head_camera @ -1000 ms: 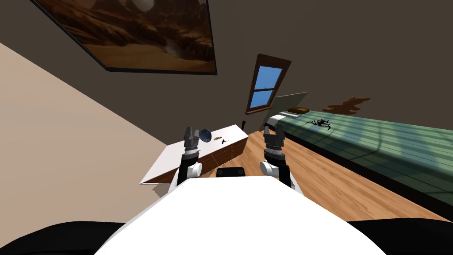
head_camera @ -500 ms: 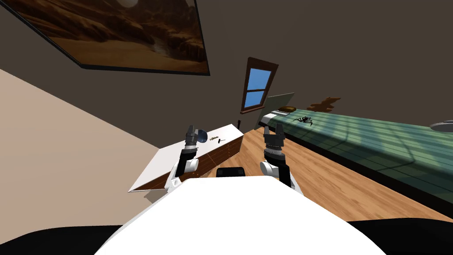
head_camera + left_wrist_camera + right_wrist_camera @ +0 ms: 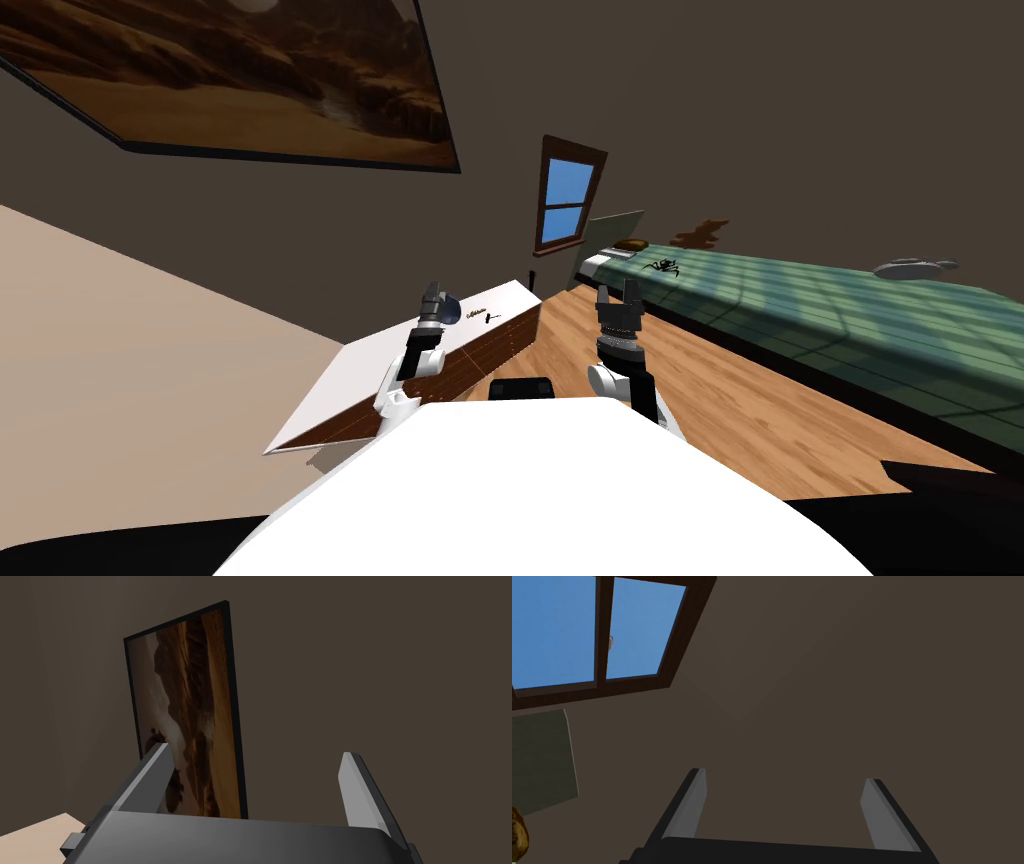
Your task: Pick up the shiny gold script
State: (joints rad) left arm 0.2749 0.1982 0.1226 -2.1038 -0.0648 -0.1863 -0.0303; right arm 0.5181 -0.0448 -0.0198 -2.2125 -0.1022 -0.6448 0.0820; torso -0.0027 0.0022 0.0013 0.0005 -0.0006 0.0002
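Our left claw (image 3: 434,291) hangs over the white bench (image 3: 340,390), fingers apart. The small gold script (image 3: 476,313) lies on the bench near it, just beyond a blue round thing (image 3: 449,306). Our right claw (image 3: 620,291), also apart, is held up over the wooden floor (image 3: 760,400).

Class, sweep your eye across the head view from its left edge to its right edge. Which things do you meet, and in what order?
Wall picture → left gripper → gold script → window → right gripper → black spider → grey object
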